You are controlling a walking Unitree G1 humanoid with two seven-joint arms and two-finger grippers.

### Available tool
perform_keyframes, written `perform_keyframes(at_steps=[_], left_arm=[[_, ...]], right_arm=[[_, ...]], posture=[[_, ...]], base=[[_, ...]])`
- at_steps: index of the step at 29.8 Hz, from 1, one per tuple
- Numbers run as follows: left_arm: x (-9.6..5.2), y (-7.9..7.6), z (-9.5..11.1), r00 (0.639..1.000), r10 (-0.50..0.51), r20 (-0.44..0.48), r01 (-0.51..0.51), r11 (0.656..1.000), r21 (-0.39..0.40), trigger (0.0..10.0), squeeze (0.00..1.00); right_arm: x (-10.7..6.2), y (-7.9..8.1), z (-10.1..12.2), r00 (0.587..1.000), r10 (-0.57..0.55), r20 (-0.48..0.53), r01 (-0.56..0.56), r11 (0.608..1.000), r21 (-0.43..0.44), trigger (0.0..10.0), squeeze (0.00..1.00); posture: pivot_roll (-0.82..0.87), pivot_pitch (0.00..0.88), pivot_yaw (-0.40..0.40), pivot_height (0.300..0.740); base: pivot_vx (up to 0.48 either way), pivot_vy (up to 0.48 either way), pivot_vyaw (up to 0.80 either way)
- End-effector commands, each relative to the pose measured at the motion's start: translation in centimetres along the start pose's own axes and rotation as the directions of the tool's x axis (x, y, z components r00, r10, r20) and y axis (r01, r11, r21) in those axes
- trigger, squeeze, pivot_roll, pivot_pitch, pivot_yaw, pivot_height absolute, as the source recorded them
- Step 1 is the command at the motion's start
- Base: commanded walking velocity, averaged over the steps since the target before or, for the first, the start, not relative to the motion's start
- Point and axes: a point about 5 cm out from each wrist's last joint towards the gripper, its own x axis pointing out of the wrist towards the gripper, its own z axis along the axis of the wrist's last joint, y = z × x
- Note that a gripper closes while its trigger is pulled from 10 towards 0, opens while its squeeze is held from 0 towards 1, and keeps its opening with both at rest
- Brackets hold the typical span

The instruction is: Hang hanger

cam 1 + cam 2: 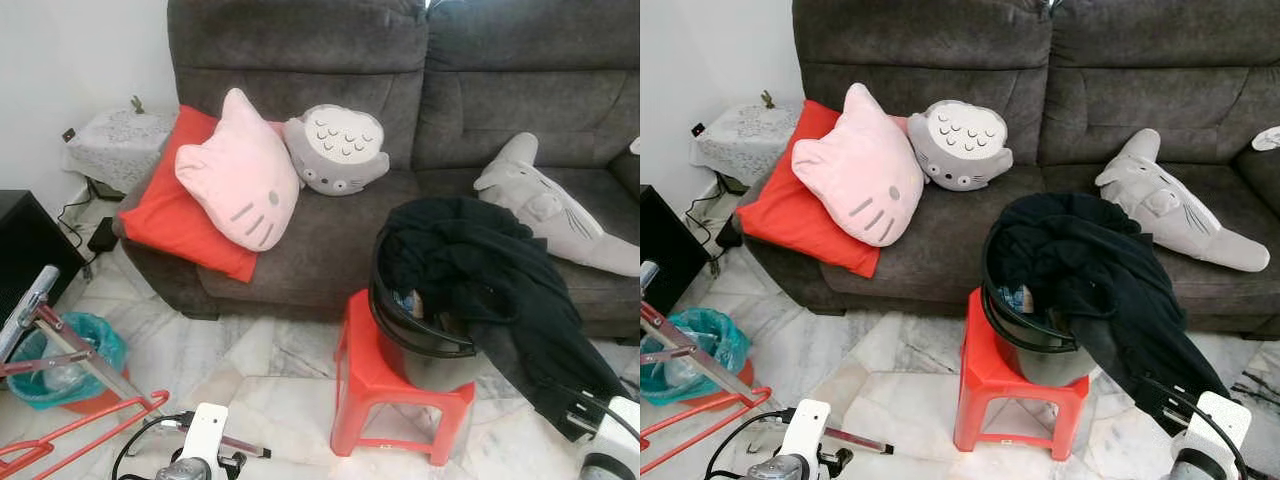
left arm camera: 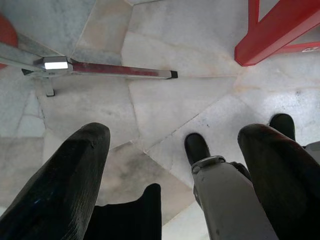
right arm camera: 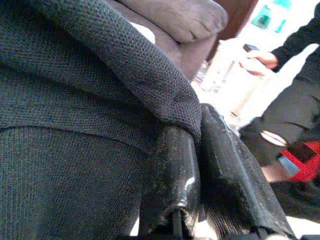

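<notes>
Nearest of all, at the scene's near edge, sit the two wrists: the left gripper (image 2: 175, 175) hangs low over the pale marble floor (image 1: 270, 350), its two black fingers (image 2: 70, 185) spread wide with nothing between them, while the right gripper (image 3: 200, 170) is clamped on a fold of the black knit garment (image 1: 480, 270) — in the right wrist view the cloth is pinched tight between the two pads. That garment spills out of a dark laundry basket (image 1: 420, 335) and trails down toward the near right, where the right wrist (image 1: 610, 445) shows. Under the basket stands a red plastic stool (image 1: 385, 395), just in front of a grey sofa (image 1: 330, 240). On the sofa's left seat lie a red cushion (image 1: 175, 215), a pink cat-face pillow (image 1: 240, 180) leaning on it, and a grey owl pillow (image 1: 335, 148) against the backrest; a grey shark plush (image 1: 550, 205) lies on the right seat. At the near left, a red hanger (image 1: 80, 430) lies low beside a metal rack frame (image 1: 45, 320), close to the left gripper, with a teal-lined bin (image 1: 65, 365) behind it. Far left, a small table with a lace cover (image 1: 120, 140) stands by the wall. A person's hand (image 3: 257, 59) holding something appears in the right wrist view, too blurred to identify.
</notes>
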Motion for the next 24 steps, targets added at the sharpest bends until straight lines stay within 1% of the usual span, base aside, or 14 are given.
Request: perform_keyframes(at_steps=[1,2,3,4,5,7,16,17,18,19,20,24], left_arm=[[-0.07,0.3,-0.43,1.0,0.011,-0.021,-0.011,1.0,0.01,10.0,0.0],[-0.07,0.31,-0.44,1.0,0.011,-0.022,-0.011,1.0,0.01,10.0,0.0],[-0.07,0.33,-0.44,1.0,0.012,-0.022,-0.011,1.0,0.011,10.0,0.0],[-0.07,0.34,-0.44,1.0,0.012,-0.022,-0.012,1.0,0.011,10.0,0.0],[-0.08,0.35,-0.44,1.0,0.012,-0.022,-0.012,1.0,0.012,10.0,0.0],[-0.08,0.36,-0.43,1.0,0.013,-0.022,-0.012,1.0,0.013,10.0,0.0],[-0.08,0.4,-0.43,1.0,0.016,-0.021,-0.015,1.0,0.015,10.0,0.0],[-0.08,0.41,-0.44,1.0,0.016,-0.022,-0.016,1.0,0.016,10.0,0.0],[-0.08,0.41,-0.44,1.0,0.016,-0.022,-0.016,1.0,0.017,10.0,0.0],[-0.08,0.41,-0.44,1.0,0.016,-0.022,-0.016,1.0,0.017,10.0,0.0],[-0.08,0.41,-0.45,1.0,0.017,-0.022,-0.016,1.0,0.017,10.0,0.0],[-0.09,0.44,-0.45,1.0,0.018,-0.022,-0.017,1.0,0.017,10.0,0.0]], right_arm=[[-0.06,-0.98,-0.9,0.997,-0.057,-0.054,0.057,0.998,-0.004,0.0,0.0],[0.0,-1.13,-1.03,0.995,-0.071,-0.066,0.07,0.997,-0.015,0.0,0.0],[0.01,-1.13,-1.12,0.994,-0.074,-0.077,0.073,0.997,-0.013,2.8,0.0],[0.01,-1.11,-1.17,0.994,-0.074,-0.085,0.074,0.997,-0.01,2.8,0.0],[0.05,-1.08,-1.25,0.992,-0.079,-0.102,0.079,0.997,0.0,10.0,0.0],[0.1,-1.04,-1.29,0.99,-0.081,-0.115,0.083,0.996,0.014,10.0,0.0],[0.1,-0.46,-1.43,0.988,-0.061,-0.14,0.065,0.998,0.027,10.0,0.0],[0.09,-0.44,-1.49,0.988,-0.059,-0.145,0.064,0.997,0.03,10.0,0.27],[0.09,-0.44,-1.5,0.988,-0.059,-0.146,0.064,0.997,0.03,10.0,0.27],[0.09,-0.44,-1.5,0.987,-0.06,-0.146,0.065,0.997,0.031,10.0,0.94],[0.06,-0.38,-1.48,0.988,-0.055,-0.145,0.062,0.997,0.045,10.0,1.0],[0.05,-0.26,-1.42,0.989,-0.049,-0.141,0.056,0.997,0.049,10.0,1.0]], posture=[[-0.04,0.0,0.049,0.74],[-0.04,0.0,0.049,0.74],[-0.04,0.0,0.05,0.74],[-0.04,0.0,0.05,0.74],[-0.04,0.0,0.05,0.74],[-0.03,0.0,0.05,0.74],[-0.03,0.0,0.051,0.74],[-0.03,0.0,0.051,0.74],[-0.03,0.0,0.051,0.74],[-0.03,0.0,0.051,0.74],[-0.03,0.0,0.051,0.74],[-0.03,0.0,0.052,0.74]], base=[[0.0,0.0,0.0],[0.0,0.0,0.0],[0.0,0.0,0.0],[0.0,0.0,0.0],[0.0,0.0,0.0],[0.0,0.0,0.0],[0.0,0.0,0.0],[0.0,0.0,0.0],[0.0,0.0,0.0],[0.0,0.0,0.0],[0.0,0.0,0.0],[0.0,0.0,0.0]])
